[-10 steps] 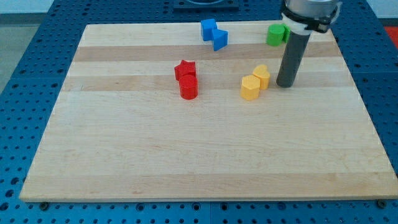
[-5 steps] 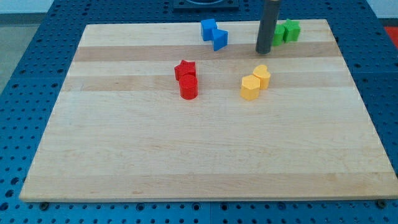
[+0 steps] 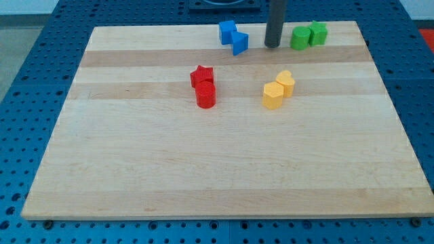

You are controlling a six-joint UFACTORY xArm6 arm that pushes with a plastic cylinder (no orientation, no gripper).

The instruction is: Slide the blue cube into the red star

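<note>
Pale wood board [image 3: 224, 169] under everything; single camera view only. Landmark: red star [image 3: 201, 74], left of board centre, touching a red cylinder [image 3: 205, 95] on its lower side. Blue cube [image 3: 227, 31] up and slightly right of the star, near the top edge, apart from it, touching another blue block [image 3: 240, 43], shape unclear. My tip [image 3: 272, 45] a bare rod, nothing to open or close, carrying nothing; further right of the star than the cube, beside the blue pair, likely staged for a push down-left. Two green blocks [image 3: 308, 35] beyond; two yellow blocks [image 3: 279, 89] right of the star.
</note>
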